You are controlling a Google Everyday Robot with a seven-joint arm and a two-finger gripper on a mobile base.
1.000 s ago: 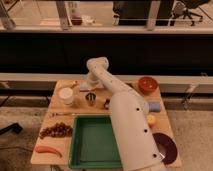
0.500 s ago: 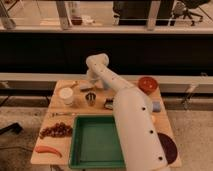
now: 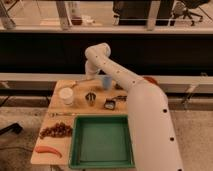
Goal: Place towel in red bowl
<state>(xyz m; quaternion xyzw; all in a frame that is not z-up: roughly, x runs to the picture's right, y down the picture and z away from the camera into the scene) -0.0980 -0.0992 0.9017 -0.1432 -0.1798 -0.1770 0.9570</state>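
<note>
Still to grab the towel, I think, before the trip to the red bowl

Up and left of the green tray sits the white cup. Right of the tray my white arm crosses the bench. It leaves the claw in view, which is clenched, but it hides the towel, so I cannot tell if the claw has it. Up and right of the tray peeks the red bowl. Next I should look for the cloth, then swing right.
</note>
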